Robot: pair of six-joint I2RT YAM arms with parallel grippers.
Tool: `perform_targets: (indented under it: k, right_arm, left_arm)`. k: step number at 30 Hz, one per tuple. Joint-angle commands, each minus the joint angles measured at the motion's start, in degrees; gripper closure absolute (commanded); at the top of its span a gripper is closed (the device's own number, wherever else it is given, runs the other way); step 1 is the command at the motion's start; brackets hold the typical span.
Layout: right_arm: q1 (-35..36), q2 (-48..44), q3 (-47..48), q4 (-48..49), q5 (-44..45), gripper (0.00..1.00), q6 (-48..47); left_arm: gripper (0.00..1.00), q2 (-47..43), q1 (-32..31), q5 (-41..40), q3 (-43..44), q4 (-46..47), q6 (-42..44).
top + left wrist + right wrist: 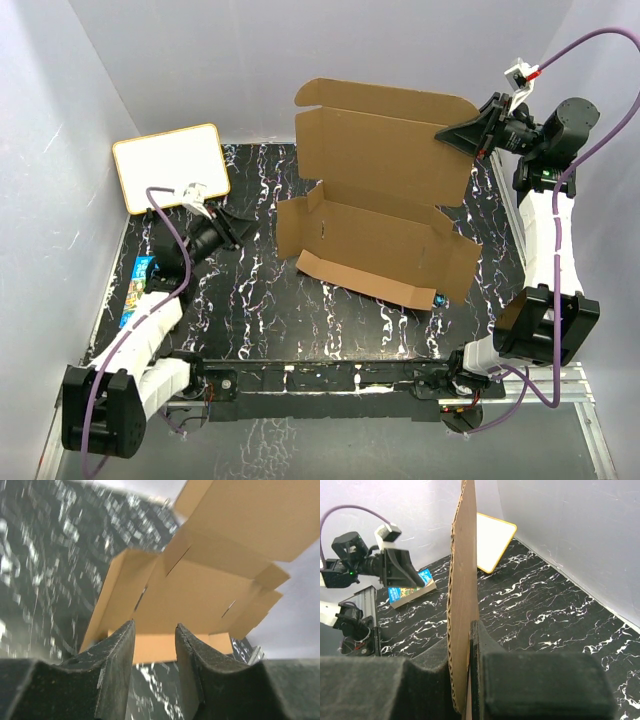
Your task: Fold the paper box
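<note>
The paper box (375,215) is sitting in the middle of the black marble counter (260,310), a bit toward the back and the right. It is plain brown cardboard, and it is only partly folded. Its big lid is standing up tall at the back, with a thin flap bending over along the top. Below the lid, the bottom part is making a shallow tray with low walls standing up at the left and right sides. A long front flap is lying out flat on the counter toward the arms. The inside of the tray is showing its plain brown floor. The right tool (442,132) is reaching in high from the right and is pinching the right edge of the standing lid. In the right wrist view, the thin cardboard edge (462,580) is sitting squeezed between the two dark fingers of the tool (470,630). The left tool (225,232) is held well above the counter on the left side, near the box but not touching it. In its own view, its fingers (155,630) are standing apart with nothing between them, and they are pointing at the box (200,595). A white board with a yellow frame (170,165) is leaning at the back left corner. A colourful book (135,290) is lying by the left wall.
</note>
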Motion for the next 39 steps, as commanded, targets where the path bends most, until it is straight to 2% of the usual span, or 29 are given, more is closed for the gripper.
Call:
perform_targets:
  k: [1,5,9,15,21,25,28,34,37,39]
  right_arm:
    - [0.07,-1.83,0.36,0.37,1.64,0.92,-2.27]
    - [0.06,-2.02,-0.51,0.34,1.95,0.92,-2.65]
    - [0.06,-2.1,-1.5,0.29,1.97,0.92,-2.91]
    - [0.06,-2.66,-3.02,0.26,1.91,0.92,-3.35]
    - [0.06,-3.15,-3.95,0.17,1.82,0.92,-3.6]
    - [0.06,-3.07,-3.87,0.19,1.79,0.92,-3.57]
    - [0.06,-3.02,-4.06,0.19,1.7,0.92,-3.68]
    - [0.06,-3.13,-4.15,0.23,1.62,0.92,-3.7]
    - [0.06,-3.24,-4.16,0.23,1.61,0.92,-3.62]
    - [0.06,-3.29,-4.23,0.2,1.61,0.92,-3.62]
  left_arm:
    - [0.64,-2.05,-2.77,-2.65,-3.45,-21.85,1.78]
    - [0.62,-2.12,-9.88,-7.56,-6.77,-24.51,0.82]
    - [0.57,1.25,-16.78,-12.6,-9.33,-18.27,-1.36]
    - [0.55,12.6,-22.56,-19.04,-8.69,-8.29,-1.45]
    - [0.51,16.53,-23.61,-24.11,-6.68,-7.21,0.03]
    - [0.44,12.33,-23.61,-28.39,-7.66,-9.66,-0.45]
    - [0.45,9.77,-23.1,-30.21,-8.1,-11.08,-1.27]
    - [0.77,12.67,-21.8,-31.07,-4.7,-15.5,0.52]
    - [0.85,14.86,-21.54,-31.53,-3.38,-16.56,2.48]
    - [0.87,16.7,-21.54,-30.93,-2.85,-16.07,3.33]
